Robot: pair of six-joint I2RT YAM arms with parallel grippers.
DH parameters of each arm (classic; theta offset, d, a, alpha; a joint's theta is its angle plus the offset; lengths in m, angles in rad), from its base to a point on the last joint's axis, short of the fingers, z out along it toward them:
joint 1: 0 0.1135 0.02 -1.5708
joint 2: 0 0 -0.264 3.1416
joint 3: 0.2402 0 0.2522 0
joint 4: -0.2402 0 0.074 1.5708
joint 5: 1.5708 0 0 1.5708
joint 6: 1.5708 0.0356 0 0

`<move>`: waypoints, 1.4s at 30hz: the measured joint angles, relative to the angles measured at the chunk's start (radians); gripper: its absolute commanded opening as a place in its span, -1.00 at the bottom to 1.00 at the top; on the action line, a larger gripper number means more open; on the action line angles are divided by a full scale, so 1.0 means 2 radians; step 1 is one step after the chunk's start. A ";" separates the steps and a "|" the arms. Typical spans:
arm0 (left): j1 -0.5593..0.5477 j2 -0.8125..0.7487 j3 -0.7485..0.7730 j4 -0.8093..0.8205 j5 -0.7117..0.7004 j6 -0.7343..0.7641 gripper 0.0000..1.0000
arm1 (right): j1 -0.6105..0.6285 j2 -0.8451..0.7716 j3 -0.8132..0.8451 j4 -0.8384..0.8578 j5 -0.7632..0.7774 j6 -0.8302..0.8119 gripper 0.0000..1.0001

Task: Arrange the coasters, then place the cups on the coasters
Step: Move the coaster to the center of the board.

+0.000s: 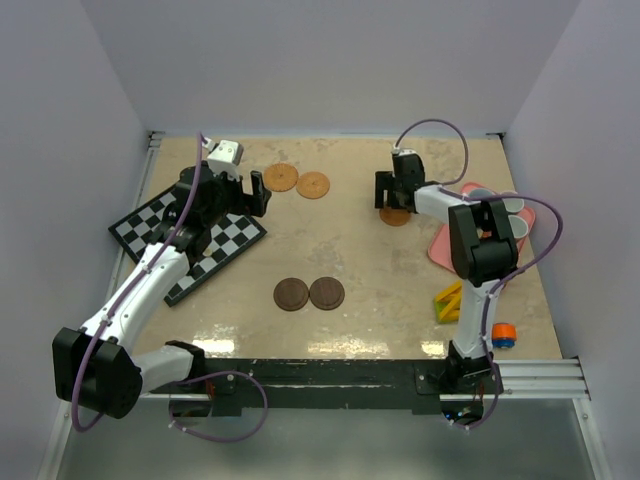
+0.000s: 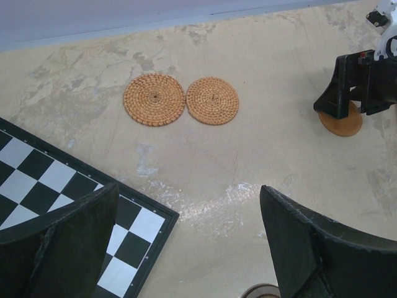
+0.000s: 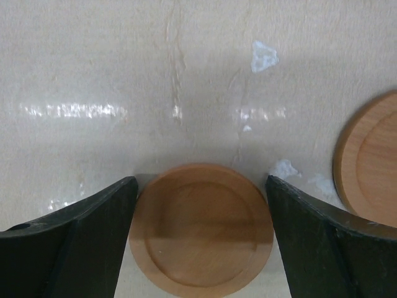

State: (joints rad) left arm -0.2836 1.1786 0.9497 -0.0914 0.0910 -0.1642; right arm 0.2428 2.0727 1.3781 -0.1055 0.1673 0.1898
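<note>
Right wrist view is showing the right gripper [image 3: 200,181] spread around a tan coaster [image 3: 201,233] lying flat at lower centre, probably pairing it with its neighbour [image 3: 369,155] at right, while the left gripper [image 2: 189,189] is hanging spread, empty.

A robot lab's test cell. Plain white walls [image 1: 330,60] box in the table [image 1: 350,250], and two cabled arms [image 1: 150,283] sit bolted to a rail [image 1: 540,377] at bottom.
</note>
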 measured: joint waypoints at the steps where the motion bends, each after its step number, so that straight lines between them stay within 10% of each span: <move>1: 0.000 0.000 0.000 0.000 0.001 0.000 1.00 | 0.000 -0.007 -0.010 0.002 0.001 0.001 0.76; 42: -0.010 0.000 0.000 0.000 0.009 0.000 1.00 | 0.156 -0.204 -0.246 -0.019 -0.007 0.099 0.67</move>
State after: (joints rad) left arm -0.3035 1.1790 0.9497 -0.0906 0.1085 -0.1650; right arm 0.5556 1.6646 0.8864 -0.1436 0.1539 0.3882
